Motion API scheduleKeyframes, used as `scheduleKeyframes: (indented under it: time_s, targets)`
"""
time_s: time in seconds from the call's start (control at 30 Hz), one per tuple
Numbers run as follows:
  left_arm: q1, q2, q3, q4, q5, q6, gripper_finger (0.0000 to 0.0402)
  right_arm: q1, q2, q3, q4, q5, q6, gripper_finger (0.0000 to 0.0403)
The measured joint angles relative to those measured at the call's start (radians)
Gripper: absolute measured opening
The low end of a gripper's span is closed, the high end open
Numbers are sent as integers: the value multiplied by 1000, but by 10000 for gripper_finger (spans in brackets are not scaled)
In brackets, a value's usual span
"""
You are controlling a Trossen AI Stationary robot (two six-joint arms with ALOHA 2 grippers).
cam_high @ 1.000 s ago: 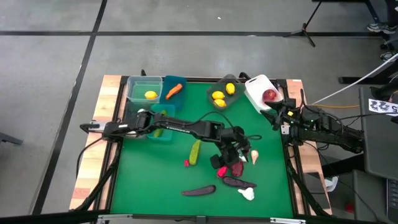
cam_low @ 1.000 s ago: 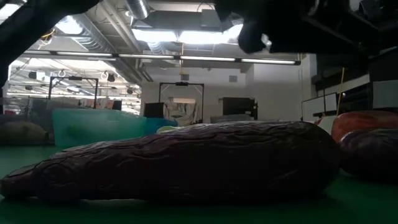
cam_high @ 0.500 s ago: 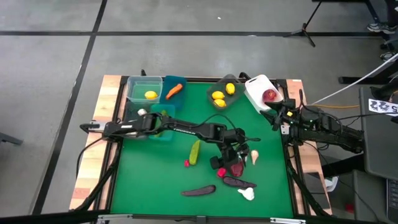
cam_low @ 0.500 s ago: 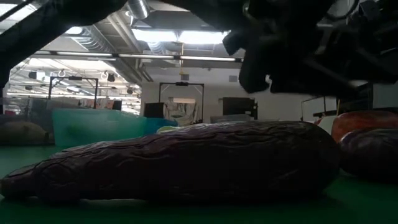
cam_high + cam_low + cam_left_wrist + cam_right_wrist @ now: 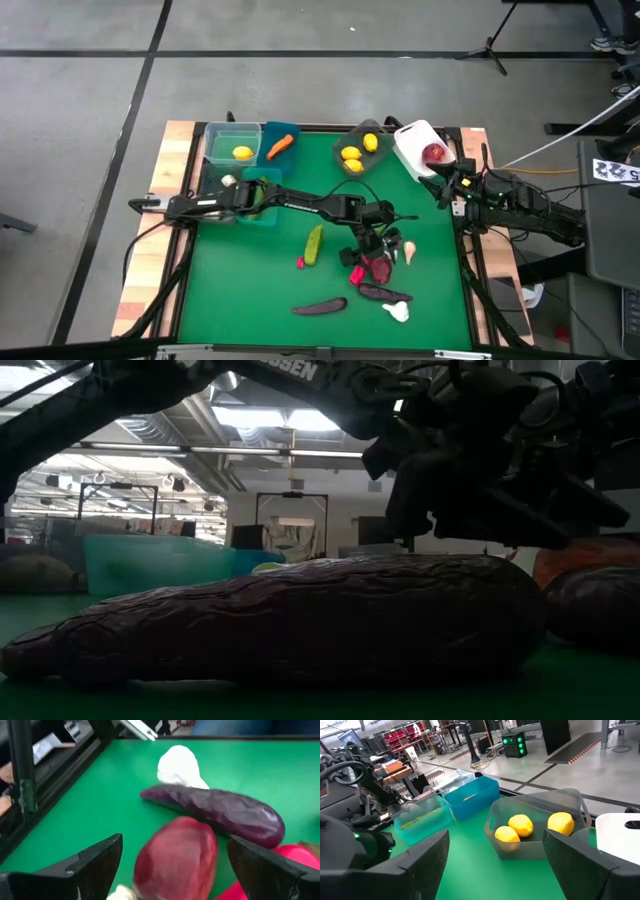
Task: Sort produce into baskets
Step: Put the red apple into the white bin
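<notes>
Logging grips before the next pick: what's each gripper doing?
Left gripper: open, straddling the red apple.
Right gripper: open, empty, at the table's right edge.

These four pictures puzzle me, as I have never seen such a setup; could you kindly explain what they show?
It is a robot with two dark arms at a green table, each ending in a two-finger gripper. One camera looks straight down, one sits at table-top height, and one rides on each wrist.

Along the far edge stand tubs: a grey tub with lemons, a white tub with an apple, a blue tub with a carrot.

The left gripper hovers open over a red apple, with a purple eggplant and a white garlic bulb just beyond. It holds nothing yet. The right gripper waits open and empty by the white tub.
</notes>
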Motion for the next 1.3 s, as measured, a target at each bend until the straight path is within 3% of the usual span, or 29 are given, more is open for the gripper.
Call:
scheduleKeyframes:
  time_s: [0.53,1.03,1.3]
  targets:
    - [17,45,0,74,61,-114,350,0,0,0,1,1,0,319]
    - [17,49,0,68,62,-182,248,0,0,0,-6,2,0,319]
    - [17,48,0,94,32,-242,235,0,0,0,-6,2,0,319]
